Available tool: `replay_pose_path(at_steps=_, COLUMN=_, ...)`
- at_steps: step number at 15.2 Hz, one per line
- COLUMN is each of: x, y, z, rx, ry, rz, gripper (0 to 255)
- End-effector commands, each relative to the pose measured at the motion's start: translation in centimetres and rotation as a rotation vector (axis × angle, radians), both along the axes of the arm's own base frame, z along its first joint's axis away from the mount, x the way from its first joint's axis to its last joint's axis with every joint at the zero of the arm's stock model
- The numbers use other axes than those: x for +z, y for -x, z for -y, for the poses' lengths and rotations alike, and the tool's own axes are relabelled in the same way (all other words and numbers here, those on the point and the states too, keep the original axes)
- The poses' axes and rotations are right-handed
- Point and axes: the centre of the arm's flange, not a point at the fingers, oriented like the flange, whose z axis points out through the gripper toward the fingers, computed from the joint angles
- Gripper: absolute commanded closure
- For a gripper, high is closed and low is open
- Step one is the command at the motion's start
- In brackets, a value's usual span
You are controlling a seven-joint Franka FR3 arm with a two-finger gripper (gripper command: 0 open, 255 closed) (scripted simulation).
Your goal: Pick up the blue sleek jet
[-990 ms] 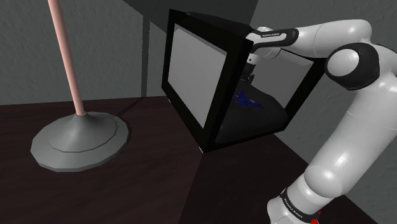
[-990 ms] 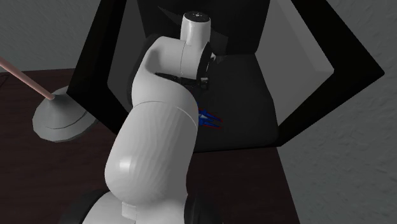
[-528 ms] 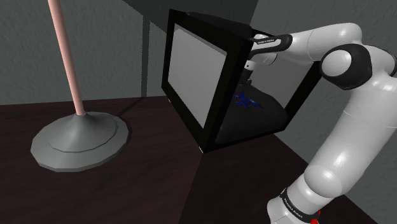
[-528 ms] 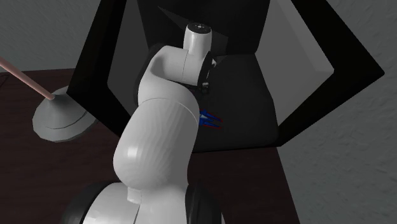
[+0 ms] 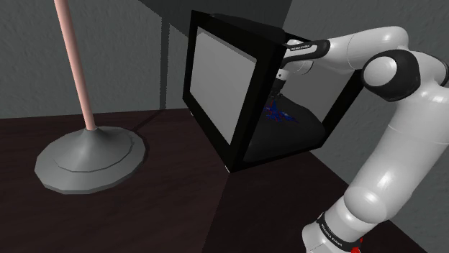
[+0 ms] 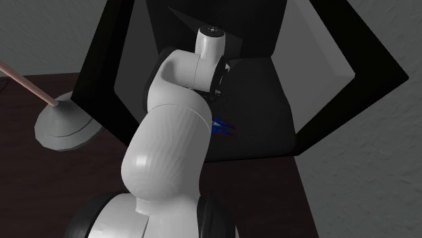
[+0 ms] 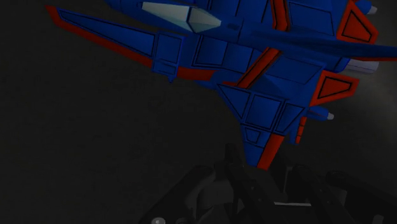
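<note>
blue-and-red jet (image 7: 254, 60) inside black box frame (image 5: 237, 25), end effector (image 5: 275, 92) just above, grip unclear

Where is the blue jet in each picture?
Shoulder view: the blue jet lies inside the black box, right of the picture's middle.
Second exterior view: near the middle, on the box's dark floor.
Wrist view: close up, on that dark floor.
Shared landmark: the black box.

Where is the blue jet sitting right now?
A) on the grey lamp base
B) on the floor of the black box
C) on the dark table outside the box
B: in the shoulder view the blue jet lies on the floor inside the black box, apart from the lamp base.
</note>
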Motion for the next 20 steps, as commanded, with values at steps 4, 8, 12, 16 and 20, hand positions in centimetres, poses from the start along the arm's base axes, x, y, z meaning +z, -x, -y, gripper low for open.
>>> replay_pose_path(at_steps=4, x=0.0, y=0.0, z=0.0, rx=0.000, ry=0.000, rz=-0.001, gripper=255)
replay_pose_path(at_steps=8, x=2.1, y=0.0, z=0.0, rx=0.000, ry=0.000, rz=-0.001, gripper=255)
replay_pose_path(at_steps=12, x=4.2, y=0.0, z=0.0, rx=0.000, ry=0.000, rz=-0.001, gripper=255)
replay_pose_path(at_steps=16, x=6.3, y=0.0, z=0.0, rx=0.000, ry=0.000, rz=-0.001, gripper=255)
replay_pose_path(at_steps=20, x=8.0, y=0.0, z=0.0, rx=0.000, ry=0.000, rz=-0.001, gripper=255)
